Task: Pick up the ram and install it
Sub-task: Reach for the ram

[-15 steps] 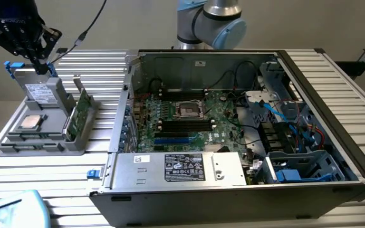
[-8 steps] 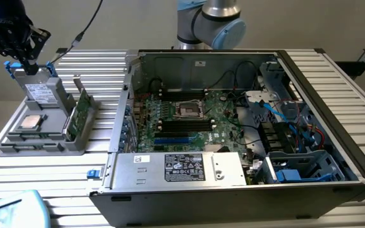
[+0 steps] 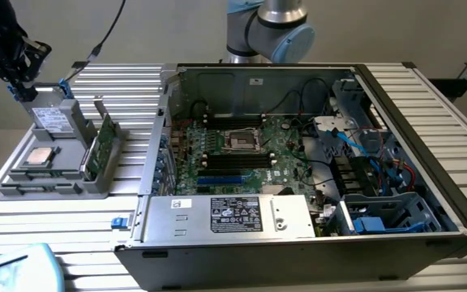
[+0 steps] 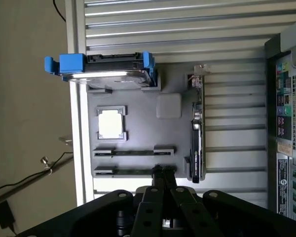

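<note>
Task not started, as far as I can judge. My end effector [image 4: 164, 171] is clenched, fingertips pressed together, holding nothing. It hangs above the tray [image 4: 138, 106], apart from every part in it; I can't tell which part is nearest.

The ram [image 3: 104, 148] stands on edge in the slots along the tray's front edge, untouched. From the wrist view it reads as thin dark strips [image 4: 197, 134] seen edge-on.

Also in the tray: drive [image 4: 103, 66] with blue tabs, and the cpu [image 4: 111, 123], both seated.

Tray sits on the slatted surface [image 3: 95, 79], at the exterior view's left of the open case. Inside, the motherboard [image 3: 258, 146] is exposed and the long black slots [image 3: 233, 161] look empty, so grasp, carry and seating are all left.

Writing: black label [image 3: 235, 214] on the power supply, print and logos there but not readable. Stickers [image 4: 286, 106] on the case panel in the wrist view, also unreadable. No brand I can make out.
</note>
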Tool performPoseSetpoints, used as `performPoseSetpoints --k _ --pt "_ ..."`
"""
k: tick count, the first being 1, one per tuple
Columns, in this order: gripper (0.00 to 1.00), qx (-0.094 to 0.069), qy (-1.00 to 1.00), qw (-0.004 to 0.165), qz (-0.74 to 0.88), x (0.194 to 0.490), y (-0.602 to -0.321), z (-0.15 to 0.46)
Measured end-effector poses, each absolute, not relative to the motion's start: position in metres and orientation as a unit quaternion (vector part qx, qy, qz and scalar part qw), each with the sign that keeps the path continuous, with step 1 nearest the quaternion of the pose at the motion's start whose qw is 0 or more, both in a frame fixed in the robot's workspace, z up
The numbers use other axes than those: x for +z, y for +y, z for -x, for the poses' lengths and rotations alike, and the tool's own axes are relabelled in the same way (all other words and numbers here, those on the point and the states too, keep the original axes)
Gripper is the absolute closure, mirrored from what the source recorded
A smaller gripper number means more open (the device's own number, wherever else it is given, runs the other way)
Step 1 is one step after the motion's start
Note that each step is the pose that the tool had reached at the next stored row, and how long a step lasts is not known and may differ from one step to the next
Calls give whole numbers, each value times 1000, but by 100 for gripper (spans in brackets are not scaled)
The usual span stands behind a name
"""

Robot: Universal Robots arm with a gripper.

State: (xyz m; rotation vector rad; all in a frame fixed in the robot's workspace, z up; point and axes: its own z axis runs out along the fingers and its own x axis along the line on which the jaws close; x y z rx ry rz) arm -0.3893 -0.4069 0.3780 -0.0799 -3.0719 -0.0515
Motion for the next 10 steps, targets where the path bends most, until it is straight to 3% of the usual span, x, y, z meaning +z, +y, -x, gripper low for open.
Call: performPoseSetpoints --k 10 --pt "89 -17 -999 34 20 376 -421 407"
